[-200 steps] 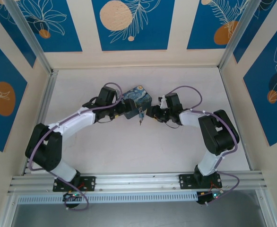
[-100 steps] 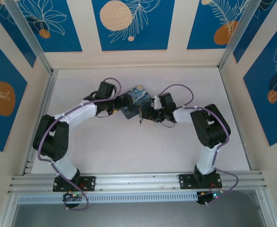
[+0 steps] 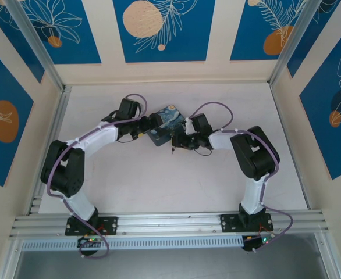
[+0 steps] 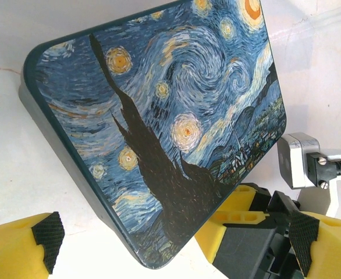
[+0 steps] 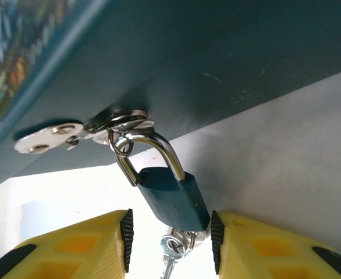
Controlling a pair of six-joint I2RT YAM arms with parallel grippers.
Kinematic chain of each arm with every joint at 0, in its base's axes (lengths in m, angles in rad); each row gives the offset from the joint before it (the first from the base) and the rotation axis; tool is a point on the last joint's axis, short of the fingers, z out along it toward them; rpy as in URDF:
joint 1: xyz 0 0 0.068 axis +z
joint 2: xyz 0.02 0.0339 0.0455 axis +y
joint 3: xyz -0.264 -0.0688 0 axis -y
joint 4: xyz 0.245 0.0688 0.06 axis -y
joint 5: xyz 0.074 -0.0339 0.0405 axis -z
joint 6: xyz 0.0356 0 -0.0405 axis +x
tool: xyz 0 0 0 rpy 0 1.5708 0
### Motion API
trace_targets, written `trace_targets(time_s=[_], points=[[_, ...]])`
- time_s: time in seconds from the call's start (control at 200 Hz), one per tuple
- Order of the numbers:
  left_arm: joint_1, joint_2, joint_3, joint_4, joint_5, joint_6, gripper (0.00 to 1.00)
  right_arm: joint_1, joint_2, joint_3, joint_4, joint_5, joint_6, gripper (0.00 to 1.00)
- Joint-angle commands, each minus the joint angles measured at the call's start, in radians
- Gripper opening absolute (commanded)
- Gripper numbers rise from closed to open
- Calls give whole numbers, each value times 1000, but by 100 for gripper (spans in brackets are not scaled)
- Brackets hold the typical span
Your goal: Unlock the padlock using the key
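Observation:
The small blue-green padlock (image 5: pixel 173 200) hangs by its silver shackle from the hasp of a starry-night tin (image 4: pixel 159 104). The silvery key (image 5: pixel 175 247) and its ring dangle under the padlock body. My right gripper (image 5: pixel 170 241) is open, and its jaws straddle the padlock's lower end and the key. The right pad (image 5: pixel 215 238) sits almost against the body, while the left pad (image 5: pixel 125 238) stands a little off. My left gripper (image 4: pixel 173 238) is wide open around the tin's near corner, with a gap on each side. From above, both grippers (image 3: pixel 150 125) (image 3: pixel 180 139) flank the tin (image 3: pixel 169 116).
The tin lies in the middle of a white table (image 3: pixel 130 186) walled by blue-patterned panels. An aluminium rail (image 3: pixel 170 224) runs along the near edge. In the left wrist view the right arm's yellow finger (image 4: pixel 234 212) shows beyond the tin.
The right arm has slid left toward the tin, bringing its jaws around the padlock, and they have narrowed. The left arm's elbow swung inward early on and then held.

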Motion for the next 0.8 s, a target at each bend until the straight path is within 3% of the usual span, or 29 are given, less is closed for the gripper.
trace_targets(time_s=[0.0, 0.235, 0.43, 0.525, 0.585, 0.635, 0.795], points=[[17, 9, 20, 4, 30, -2, 100, 17, 54, 25, -17, 44, -18, 41], [29, 11, 15, 12, 40, -1, 100, 22, 45, 24, -35, 75, -17, 21], [38, 9, 11, 18, 45, 2, 100, 17, 16, 9, -53, 98, -16, 13], [42, 6, 11, 17, 44, 6, 100, 9, -7, -5, -58, 97, -14, 16], [43, 6, 11, 16, 45, 11, 100, 3, -24, -12, -66, 88, -17, 31], [44, 5, 12, 14, 45, 15, 100, -2, -42, -23, -69, 83, -17, 37], [45, -2, 19, 0, 33, 32, 100, -32, -125, -85, -50, 63, -1, 39]])
